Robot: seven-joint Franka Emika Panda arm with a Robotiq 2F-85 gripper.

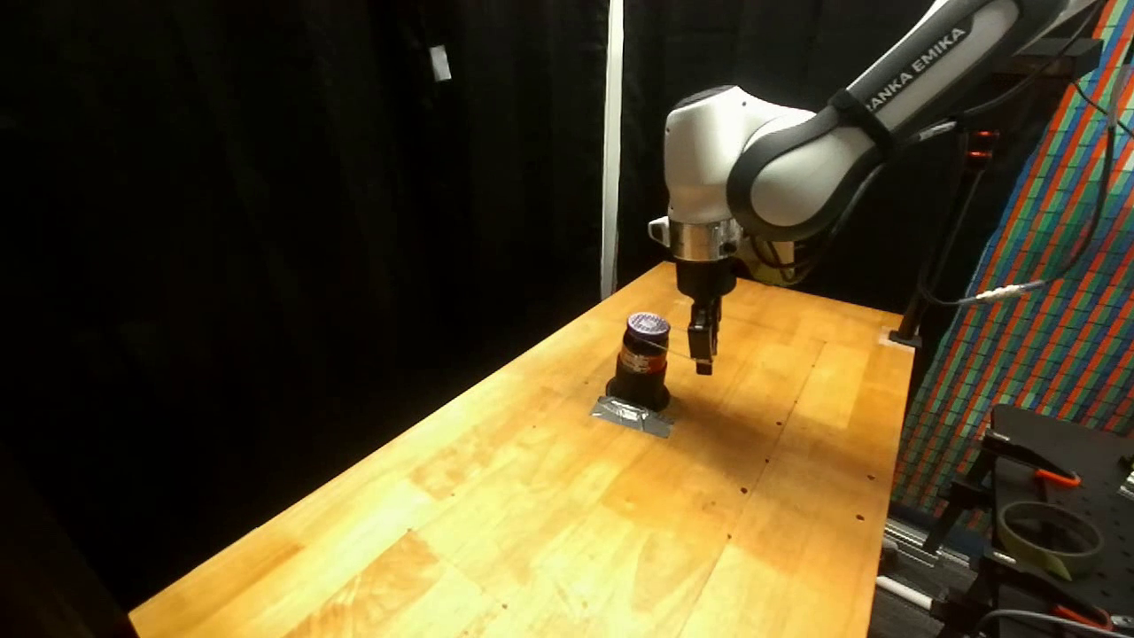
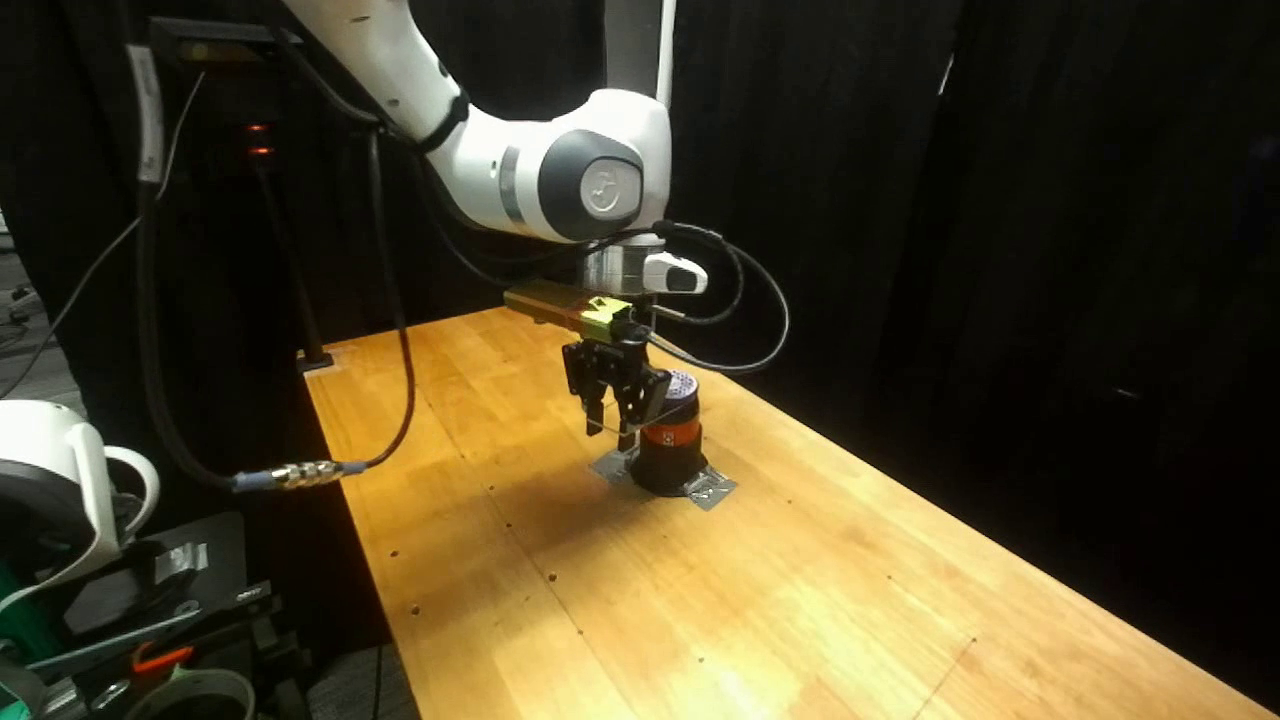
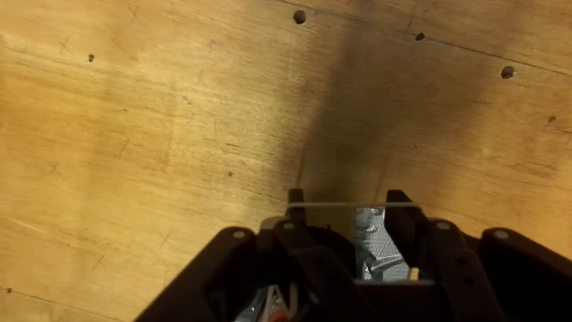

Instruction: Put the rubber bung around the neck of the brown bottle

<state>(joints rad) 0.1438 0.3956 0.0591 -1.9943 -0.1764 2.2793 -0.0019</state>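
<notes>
- Downward points the black gripper (image 2: pixel 611 426) near the centre of the frame in an exterior view — its fingers parted part-way above the wooden table (image 2: pixel 800 600).
- Across both fingertips (image 3: pixel 296 197), in the wrist view, stretches a thin pale rubber band (image 3: pixel 344 205), the only thing they are seen to carry.
- The brown bottle (image 1: pixel 645 365) stands upright on the table, just left of the fingers in an exterior view, a gap showing between; in both exterior views its orange label (image 2: pixel 672 432) sits about level in the frame with the fingertips.
- Two strands of the band run from the fingers to the bottle's upper part, under its pale patterned lid (image 1: pixel 648 324), in an exterior view; whether the loop passes wholly around the neck cannot be told.
- Grey tape (image 1: pixel 632 416) lies at the bottle's foot — glimpsed between the fingers, lower right of centre in the wrist view.
- A white arm (image 1: pixel 797 190) enters from the upper right in an exterior view.
</notes>
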